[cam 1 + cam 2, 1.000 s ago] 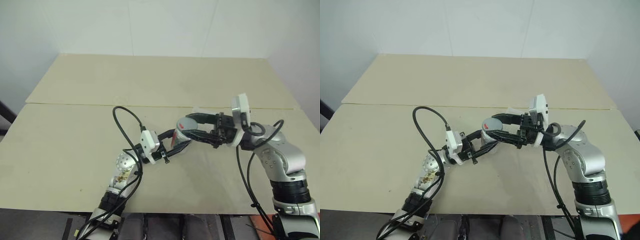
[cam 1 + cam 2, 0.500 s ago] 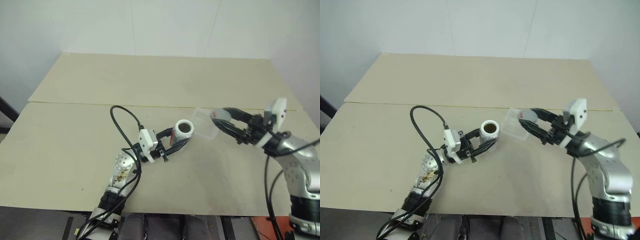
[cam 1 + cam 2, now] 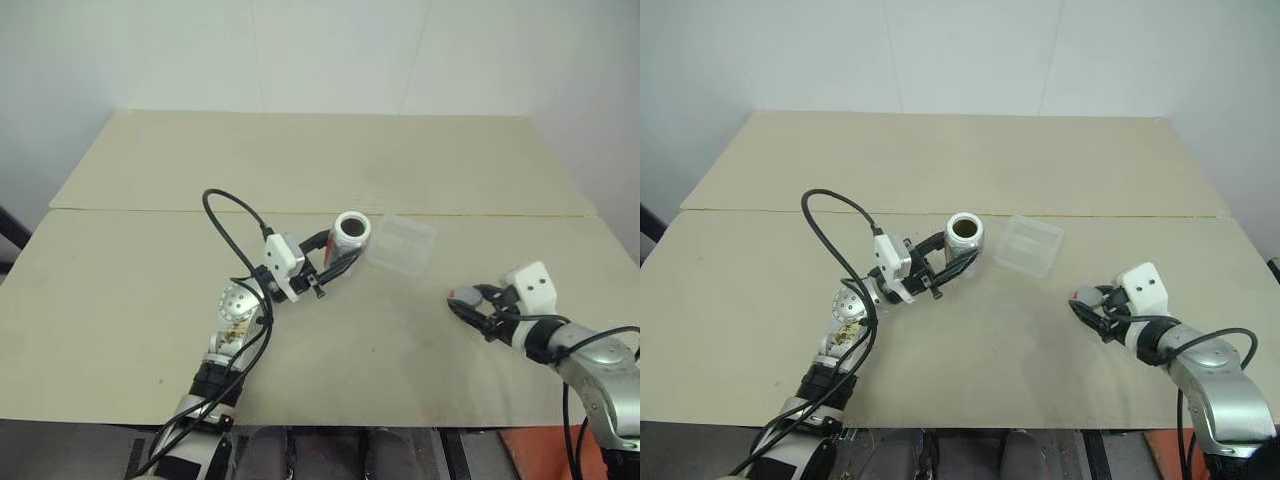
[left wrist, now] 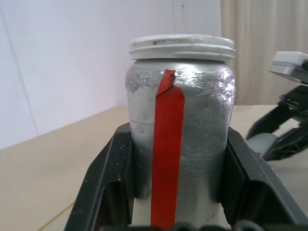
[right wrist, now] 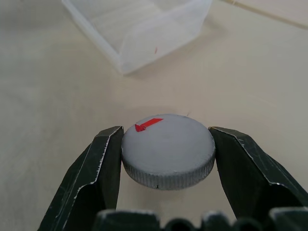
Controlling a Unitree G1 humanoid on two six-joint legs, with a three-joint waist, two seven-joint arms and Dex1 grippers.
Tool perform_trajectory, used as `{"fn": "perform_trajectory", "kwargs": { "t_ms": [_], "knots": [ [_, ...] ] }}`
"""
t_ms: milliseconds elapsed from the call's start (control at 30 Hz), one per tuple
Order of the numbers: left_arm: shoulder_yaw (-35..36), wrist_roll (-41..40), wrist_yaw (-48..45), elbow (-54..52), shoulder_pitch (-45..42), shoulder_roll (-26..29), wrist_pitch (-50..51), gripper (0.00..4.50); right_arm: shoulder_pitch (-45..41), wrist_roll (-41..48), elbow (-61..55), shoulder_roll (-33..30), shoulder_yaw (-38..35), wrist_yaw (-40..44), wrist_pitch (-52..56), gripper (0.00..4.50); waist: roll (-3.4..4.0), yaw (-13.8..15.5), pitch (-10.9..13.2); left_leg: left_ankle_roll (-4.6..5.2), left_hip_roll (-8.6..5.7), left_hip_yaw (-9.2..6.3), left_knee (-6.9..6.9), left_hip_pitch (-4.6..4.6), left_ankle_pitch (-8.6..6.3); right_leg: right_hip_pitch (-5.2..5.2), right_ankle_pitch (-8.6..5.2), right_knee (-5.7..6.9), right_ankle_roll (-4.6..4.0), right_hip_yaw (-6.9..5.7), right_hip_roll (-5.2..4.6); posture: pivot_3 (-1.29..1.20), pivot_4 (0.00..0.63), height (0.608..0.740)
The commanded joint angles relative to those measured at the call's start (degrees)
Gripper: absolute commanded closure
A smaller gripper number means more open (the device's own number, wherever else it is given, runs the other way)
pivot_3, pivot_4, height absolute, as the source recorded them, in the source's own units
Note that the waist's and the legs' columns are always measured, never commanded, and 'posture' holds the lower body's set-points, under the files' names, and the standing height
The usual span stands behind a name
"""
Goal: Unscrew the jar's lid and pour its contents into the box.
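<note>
The jar (image 3: 350,232) sits near the centre of the left eye view, just above the middle, lifted off the table (image 3: 150,300) in the left gripper (image 3: 338,258). Its two black fingers (image 4: 113,183) are pinched on the jar's lower wall from either side, either flank of the red label stripe. The jar's mouth is open and tilts toward the camera, and dark contents (image 3: 963,229) show inside. The threaded white rim stands clear above the fingers in the left wrist view.

The box (image 3: 401,245) lies flat on the table just right of the jar, near it but not touching. At the lower right of the frame the right gripper (image 3: 470,306) is low over the table, well apart from the box, with its fingers pinched on the edges of the grey lid (image 5: 167,149).

The jar looks light and stiff, a smooth plastic wall wrapped in shiny film, so it is probably slippery. The present hold low on the body seems sound, since it leaves the mouth free. The contents are few and tiny, so they should slide out quickly once the mouth dips. The box is thin, clear and light, and a nudge from the jar's rim could shove it. Pouring from just above its middle looks safest.
</note>
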Motion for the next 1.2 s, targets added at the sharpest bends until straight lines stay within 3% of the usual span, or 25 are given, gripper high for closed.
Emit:
{"fn": "perform_trajectory", "kwargs": {
  "t_ms": [33,233,267,367,667,900,1067,1200],
  "knots": [
    [0.6,1.5,1.8,0.0,-1.8,0.0,-2.4,2.59,-0.5,-1.8,1.0,-1.5,0.8,-0.3,1.3,1.74,0.00,0.2,0.0,0.01,0.00,0.00,0.00,0.00,0.00,0.01,0.00,0.00,0.00,0.00,0.00,0.00,0.150,0.740],
    [0.4,3.5,3.9,-0.3,-1.9,0.4,-2.8,2.59,-0.9,0.2,2.1,-2.8,0.5,2.3,4.0,1.74,0.00,0.3,0.0,0.01,-0.01,-0.01,0.01,0.01,0.00,0.03,0.00,-0.03,0.00,-0.02,0.00,0.00,0.150,0.740],
    [0.6,3.4,4.2,-0.6,-1.7,0.4,-2.7,2.59,-0.5,0.4,1.6,-3.6,0.5,3.5,4.0,1.02,0.00,0.3,0.0,0.01,-0.01,-0.01,0.01,0.02,0.00,0.03,0.00,-0.04,0.00,-0.02,0.00,0.00,0.150,0.740],
    [0.8,4.0,5.5,-0.8,-1.4,0.3,-2.5,2.59,-0.2,1.2,-0.2,-4.5,-0.4,4.4,5.1,0.05,0.00,0.3,0.0,0.01,0.00,-0.01,0.00,-0.01,-0.01,0.02,0.00,-0.02,0.00,-0.03,0.00,0.00,0.150,0.740],
    [0.3,7.8,8.8,3.8,-5.9,0.3,-2.7,2.59,1.6,1.3,-10.1,-6.6,-5.2,2.8,5.9,0.02,-0.01,0.4,0.0,0.01,0.00,-0.02,0.04,0.00,-0.01,0.02,0.00,-0.04,0.00,-0.02,0.00,0.00,0.150,0.740],
    [-3.3,18.5,14.0,20.5,-18.1,0.8,-9.6,2.59,3.7,3.7,-17.3,-6.1,-10.9,4.1,3.5,0.02,-0.03,0.9,0.0,0.02,-0.05,-0.02,0.03,-0.02,-0.01,0.04,0.00,-0.02,0.02,-0.06,0.00,0.00,0.150,0.740],
    [-9.5,31.9,26.4,36.2,-29.4,0.4,-15.9,2.59,4.5,4.7,-22.4,-4.7,-12.2,3.0,3.3,0.02,-0.08,1.2,0.0,0.03,-0.08,-0.02,0.04,-0.13,-0.02,0.02,0.03,-0.02,0.07,-0.11,0.00,0.00,0.150,0.740],
    [-17.9,45.6,43.5,46.4,-38.0,-0.2,-19.1,2.59,7.0,5.4,-26.5,-4.0,-13.7,3.5,2.3,0.02,-0.12,1.7,0.1,0.05,-0.09,-0.03,0.04,-0.16,-0.03,0.02,0.02,-0.03,0.08,-0.13,0.00,0.00,0.150,0.740]
  ]
}}
